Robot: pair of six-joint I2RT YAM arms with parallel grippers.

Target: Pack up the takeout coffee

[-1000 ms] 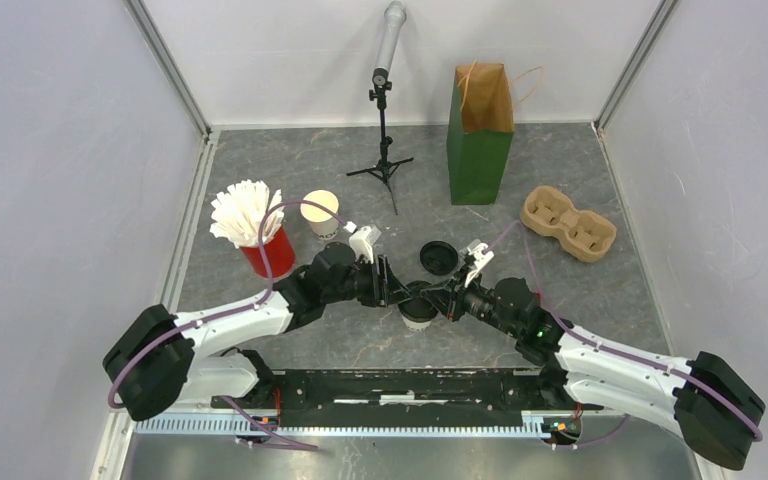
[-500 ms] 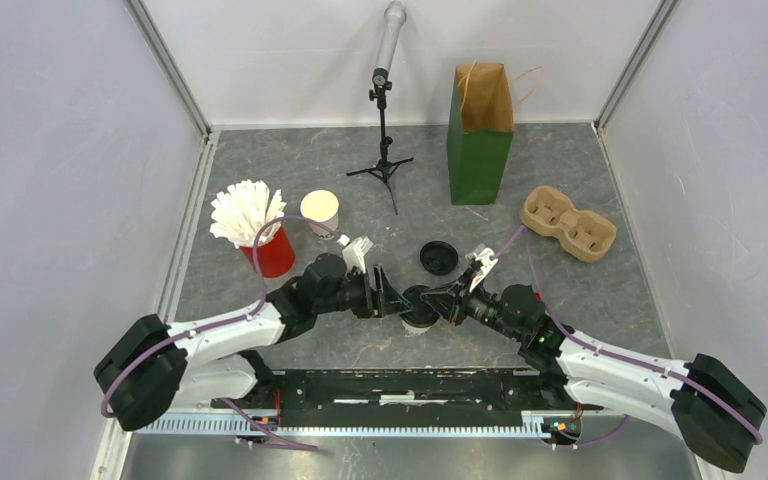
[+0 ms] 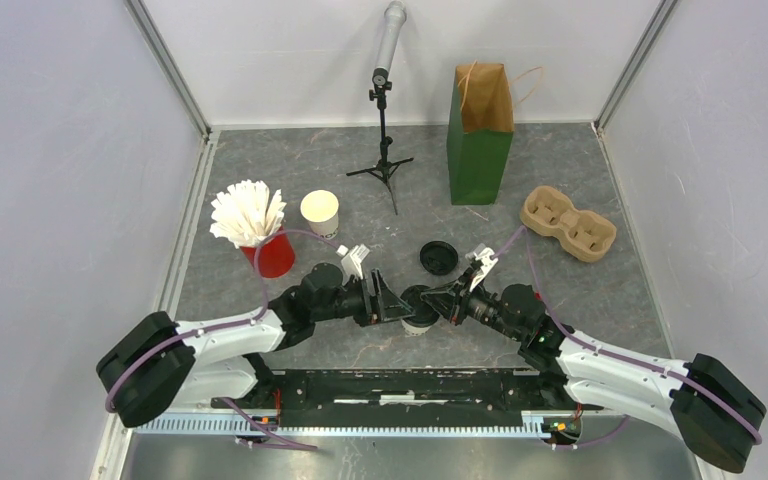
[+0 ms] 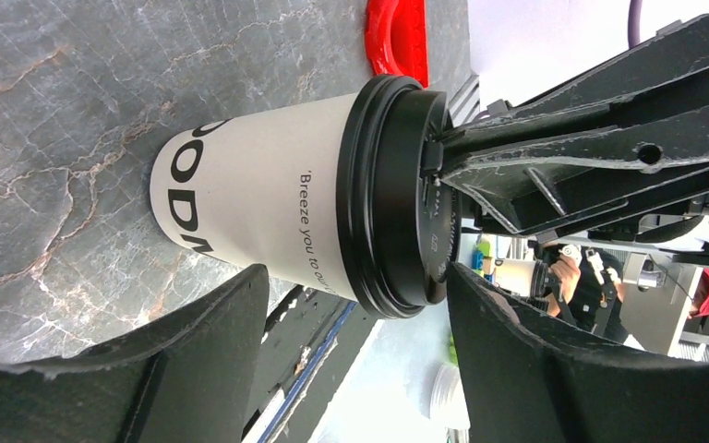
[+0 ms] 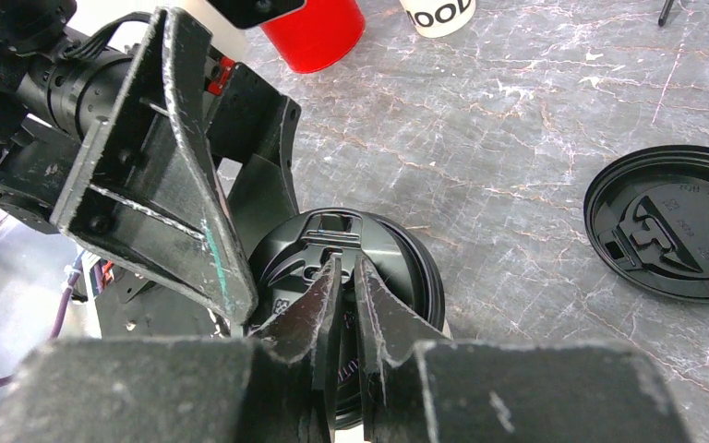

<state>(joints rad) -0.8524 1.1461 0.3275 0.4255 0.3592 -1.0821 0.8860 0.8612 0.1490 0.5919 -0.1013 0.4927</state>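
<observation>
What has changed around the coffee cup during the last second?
The left claw opened, let go of the coffee cup and drew back a little toward the near edge. The right claw stayed pressed on the black lid; cup and green bag did not move.

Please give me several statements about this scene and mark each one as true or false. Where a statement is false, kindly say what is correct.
1. The takeout coffee has a black lid on it. True.
2. The left gripper is clamped tight on the cup. False: its fingers stand open on either side of the cup, with a gap on each side.
3. A second black lid lies loose on the table. True.
4. The green paper bag lies flat on its side. False: it stands upright with its mouth open, at the far side of the table.
5. The cardboard cup carrier holds a cup. False: both of its wells are empty.
</observation>
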